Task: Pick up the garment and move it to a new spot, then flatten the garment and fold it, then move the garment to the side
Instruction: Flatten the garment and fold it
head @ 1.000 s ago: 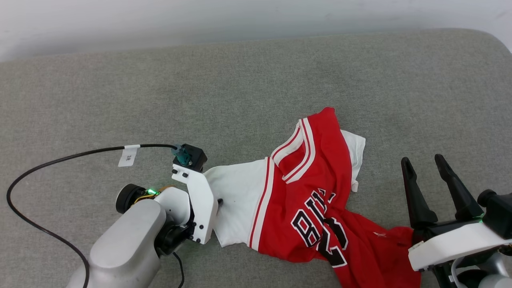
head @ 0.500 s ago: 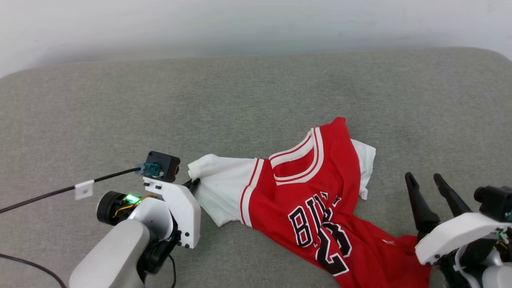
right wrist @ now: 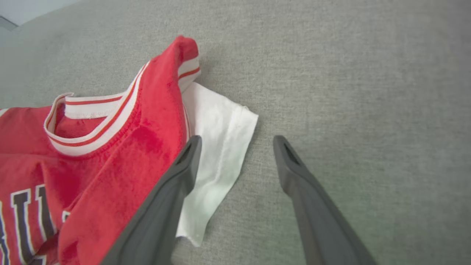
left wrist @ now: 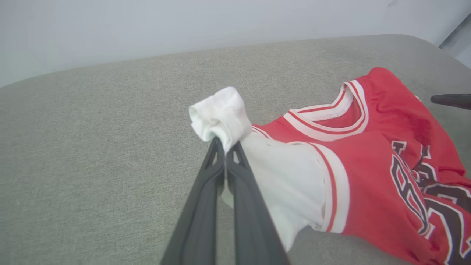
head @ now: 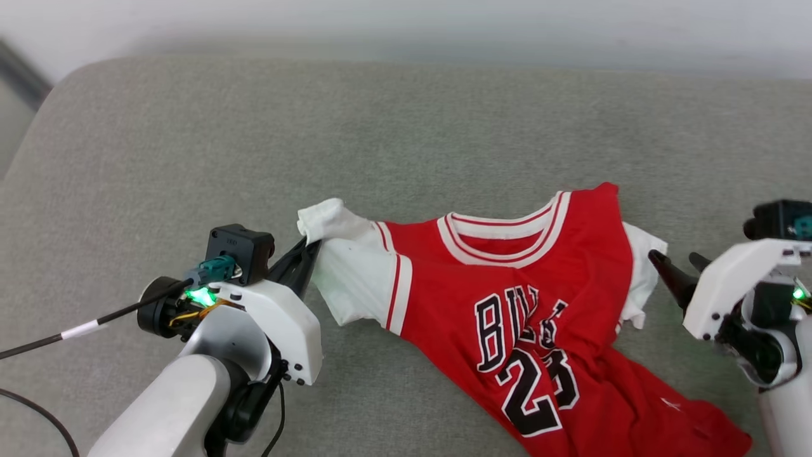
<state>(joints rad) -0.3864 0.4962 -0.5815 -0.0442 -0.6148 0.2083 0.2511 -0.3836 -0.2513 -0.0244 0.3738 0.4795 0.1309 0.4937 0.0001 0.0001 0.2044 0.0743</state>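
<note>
The garment (head: 520, 298) is a red jersey with white sleeves, striped collar and black number, lying rumpled on the grey cushion (head: 406, 139), front side up. My left gripper (head: 313, 244) is shut on the end of its white left-hand sleeve (left wrist: 220, 116), which bunches above the fingertips (left wrist: 220, 144) in the left wrist view. My right gripper (head: 674, 260) stands open just right of the other white sleeve (right wrist: 217, 147). In the right wrist view one finger (right wrist: 187, 154) hovers over that sleeve's edge, the other (right wrist: 287, 158) over bare cushion, nothing between them.
The grey cushion's rounded left corner (head: 57, 82) and its far edge border a pale wall (head: 406, 25). A black cable (head: 63, 333) trails left from my left wrist. Bare cushion spreads behind and left of the garment.
My left gripper closed on the white sleeve and lifted it, stretching the garment out. The head camera has shifted. My right gripper, still open, now points at the other sleeve.
</note>
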